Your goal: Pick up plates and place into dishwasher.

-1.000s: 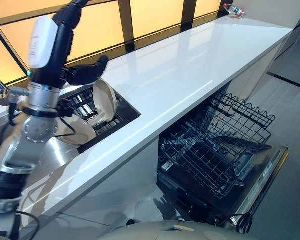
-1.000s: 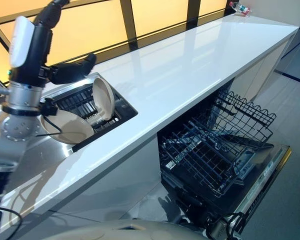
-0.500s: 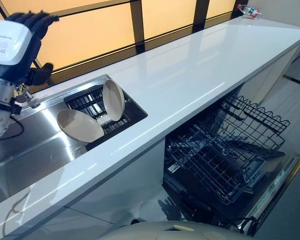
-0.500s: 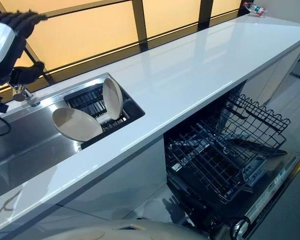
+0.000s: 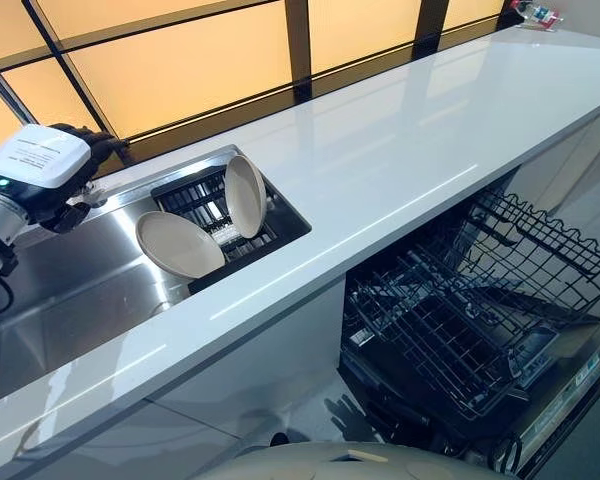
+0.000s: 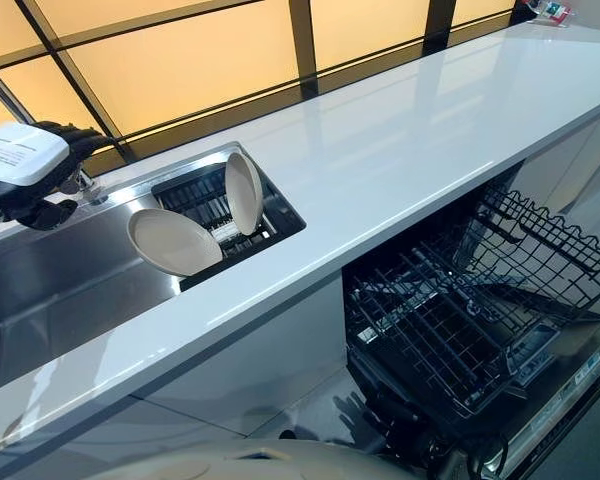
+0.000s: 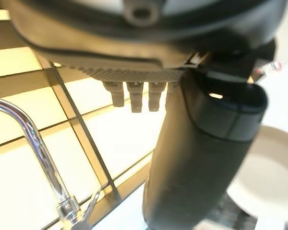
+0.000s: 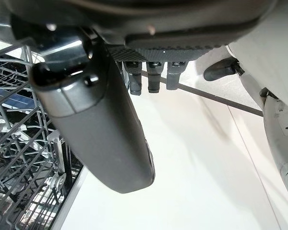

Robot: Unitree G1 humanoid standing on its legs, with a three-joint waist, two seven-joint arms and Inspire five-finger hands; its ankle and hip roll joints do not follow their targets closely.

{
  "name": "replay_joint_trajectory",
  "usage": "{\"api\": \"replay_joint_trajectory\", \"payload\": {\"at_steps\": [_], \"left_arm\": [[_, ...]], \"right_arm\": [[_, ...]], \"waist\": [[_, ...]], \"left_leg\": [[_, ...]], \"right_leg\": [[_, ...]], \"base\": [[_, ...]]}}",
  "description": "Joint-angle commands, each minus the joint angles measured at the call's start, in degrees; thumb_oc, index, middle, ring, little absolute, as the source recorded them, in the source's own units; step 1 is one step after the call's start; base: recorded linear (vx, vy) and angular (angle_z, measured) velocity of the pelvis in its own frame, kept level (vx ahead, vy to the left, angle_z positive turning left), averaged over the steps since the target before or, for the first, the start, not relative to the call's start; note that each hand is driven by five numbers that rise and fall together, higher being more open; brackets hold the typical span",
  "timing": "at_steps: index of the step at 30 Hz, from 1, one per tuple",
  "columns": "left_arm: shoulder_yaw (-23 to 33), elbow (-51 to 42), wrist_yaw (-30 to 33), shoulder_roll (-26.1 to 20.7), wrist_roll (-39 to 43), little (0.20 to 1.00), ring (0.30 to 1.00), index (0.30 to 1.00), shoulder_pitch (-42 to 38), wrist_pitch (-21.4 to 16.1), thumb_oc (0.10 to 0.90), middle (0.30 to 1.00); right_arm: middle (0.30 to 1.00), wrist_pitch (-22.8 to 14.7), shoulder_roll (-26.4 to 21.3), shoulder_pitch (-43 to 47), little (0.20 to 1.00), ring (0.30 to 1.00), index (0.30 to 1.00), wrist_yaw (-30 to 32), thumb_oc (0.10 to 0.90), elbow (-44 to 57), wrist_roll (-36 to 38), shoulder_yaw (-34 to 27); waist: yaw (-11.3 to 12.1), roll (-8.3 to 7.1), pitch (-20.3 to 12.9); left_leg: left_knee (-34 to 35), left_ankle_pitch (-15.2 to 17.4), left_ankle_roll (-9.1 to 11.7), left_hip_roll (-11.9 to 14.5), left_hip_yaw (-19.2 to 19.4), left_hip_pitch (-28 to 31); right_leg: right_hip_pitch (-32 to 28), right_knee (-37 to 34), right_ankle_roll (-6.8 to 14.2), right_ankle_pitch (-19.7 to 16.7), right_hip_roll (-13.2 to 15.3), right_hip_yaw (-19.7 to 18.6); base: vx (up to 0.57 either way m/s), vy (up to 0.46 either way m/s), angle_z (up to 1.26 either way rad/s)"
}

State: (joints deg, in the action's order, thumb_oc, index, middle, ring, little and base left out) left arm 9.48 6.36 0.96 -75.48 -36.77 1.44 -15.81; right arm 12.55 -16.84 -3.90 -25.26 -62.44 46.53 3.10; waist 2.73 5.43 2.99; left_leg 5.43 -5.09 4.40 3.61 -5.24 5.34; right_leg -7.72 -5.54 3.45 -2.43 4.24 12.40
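Nearest, low at right: the dishwasher (image 5: 480, 340) stands open, its lower wire rack (image 5: 450, 345) pulled out over the dropped door, a second rack (image 5: 540, 245) behind it. No plates in either rack.

Right robot hand (image 8: 105, 124) shows in its own wrist view beside the wire rack, above pale floor (image 8: 192, 182). Fingers open, thumb stretched out, nothing held.

Next up: the long white worktop (image 5: 400, 150) runs from near left to far right, glossy and bare along most of its length.

Set into it at left, a steel sink (image 5: 70, 290). A dark drying rack (image 5: 230, 215) sits in the sink's right end. Two cream plates: one plate (image 5: 178, 245) leaning low against the rack's near left edge, the other plate (image 5: 245, 196) standing almost upright in the rack slots. They are near each other, apart.

Left robot hand (image 5: 65, 180) hangs over the sink's far left side, well clear of both plates. Fingers open, empty.

A curved tap (image 7: 38, 148) rises just beyond that hand.

Farthest: amber window panels (image 5: 180, 60) with dark frames.
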Motion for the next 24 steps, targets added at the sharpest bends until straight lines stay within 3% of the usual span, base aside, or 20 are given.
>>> {"api": "replay_joint_trajectory", "payload": {"at_steps": [1,18,24], "left_arm": [[6.04,4.74,0.34,-8.08,-1.15,0.9,0.9,0.9,-10.81,0.98,0.8,0.9],[-7.21,4.62,-7.23,-5.55,-5.81,0.9,0.9,0.9,-21.91,-2.75,0.8,0.9],[-10.6,3.86,-12.79,-3.82,-8.24,0.9,0.9,0.9,-24.02,-4.23,0.8,0.9]], "right_arm": [[0.9,1.46,-1.27,1.76,0.9,0.9,0.9,-2.61,0.8,0.73,-1.03,0.23],[0.9,2.08,-1.72,2.06,0.9,0.9,0.9,-3.78,0.8,-0.38,-3.05,-0.33],[0.9,2.16,-1.6,2.08,0.9,0.9,0.9,-4.06,0.8,-0.37,-3.78,-0.33]], "waist": [[-1.52,0.49,1.47],[-2.56,-0.25,1.11],[-3.01,-0.47,1.15]], "left_leg": [[-0.43,8.99,-6.41,-8.36,4.81,3.49],[-0.43,9.45,-6.53,-8.3,5.17,3.88],[-0.43,9.49,-6.63,-8.29,5.29,4.12]], "right_leg": [[-0.67,3.59,0.46,6.81,-3.86,0.52],[-0.68,3.26,0.61,6.47,-4.23,-0.56],[-0.74,3.36,0.55,6.45,-4.4,-1.05]], "base": [[0.0,0.0,0.0],[0.0,0.0,0.0],[0.0,0.001,-0.01]]}}
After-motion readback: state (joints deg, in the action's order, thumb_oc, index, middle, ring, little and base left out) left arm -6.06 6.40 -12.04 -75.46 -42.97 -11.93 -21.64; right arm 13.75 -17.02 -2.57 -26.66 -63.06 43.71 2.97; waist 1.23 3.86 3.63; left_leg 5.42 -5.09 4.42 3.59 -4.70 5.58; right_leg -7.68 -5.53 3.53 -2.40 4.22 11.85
